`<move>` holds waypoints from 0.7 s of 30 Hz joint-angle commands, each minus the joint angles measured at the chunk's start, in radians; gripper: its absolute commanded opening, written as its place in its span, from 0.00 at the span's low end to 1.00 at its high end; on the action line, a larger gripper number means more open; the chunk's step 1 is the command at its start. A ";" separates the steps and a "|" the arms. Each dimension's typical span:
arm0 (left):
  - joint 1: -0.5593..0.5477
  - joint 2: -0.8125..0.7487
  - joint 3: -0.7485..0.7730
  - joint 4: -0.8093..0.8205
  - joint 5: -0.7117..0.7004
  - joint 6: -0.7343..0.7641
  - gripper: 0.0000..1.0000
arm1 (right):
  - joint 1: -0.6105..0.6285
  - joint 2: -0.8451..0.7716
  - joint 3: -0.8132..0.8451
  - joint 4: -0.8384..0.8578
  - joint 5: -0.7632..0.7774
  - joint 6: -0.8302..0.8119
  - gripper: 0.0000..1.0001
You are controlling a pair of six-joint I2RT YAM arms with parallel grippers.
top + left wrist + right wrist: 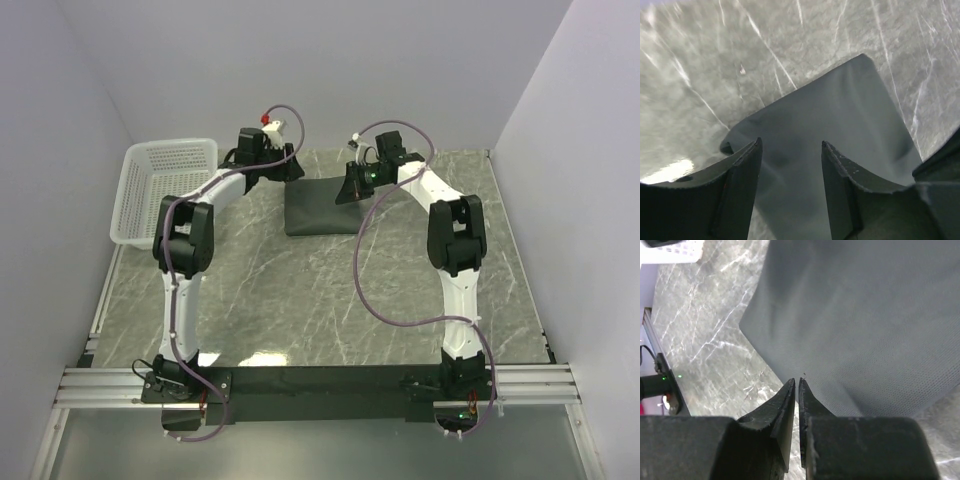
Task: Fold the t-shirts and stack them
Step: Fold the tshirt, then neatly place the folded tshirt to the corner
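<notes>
Toward the far edge of the counter (250, 290), the left tool (792, 144) hangs released over the folded t-shirt (320, 208). The right tool (798, 381) is clenched at its edge. Squaring the corners seems wise.

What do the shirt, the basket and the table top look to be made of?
Shirt: soft fabric, matte dark grey; fine knit texture shows up close. Basket: white plastic by the look, moulded in open mesh. Table top: grey marble pattern with white veins, slight sheen; stone or laminate, cannot tell.
</notes>
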 commanded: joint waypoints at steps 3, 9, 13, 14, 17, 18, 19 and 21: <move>0.021 0.097 0.120 0.020 0.054 -0.164 0.52 | -0.002 0.016 0.004 -0.021 0.011 0.037 0.13; 0.047 0.144 0.127 -0.005 -0.015 -0.199 0.42 | -0.003 0.029 -0.007 -0.049 0.058 0.037 0.08; 0.054 0.150 0.134 -0.017 -0.076 -0.195 0.43 | -0.002 0.026 -0.011 -0.078 0.126 0.028 0.06; 0.054 0.154 0.159 -0.024 -0.091 -0.193 0.45 | -0.002 0.028 -0.010 -0.089 0.149 0.024 0.06; 0.054 0.167 0.195 -0.034 -0.070 -0.190 0.49 | -0.005 0.011 -0.007 -0.116 0.166 -0.002 0.06; 0.054 0.159 0.191 -0.019 -0.067 -0.190 0.51 | -0.005 -0.016 -0.007 -0.121 0.176 -0.012 0.06; 0.054 0.125 0.180 0.018 -0.066 -0.190 0.54 | -0.005 -0.035 -0.014 -0.121 0.190 -0.057 0.09; 0.054 0.073 0.124 0.078 -0.065 -0.179 0.61 | -0.010 -0.096 -0.023 -0.121 0.228 -0.085 0.13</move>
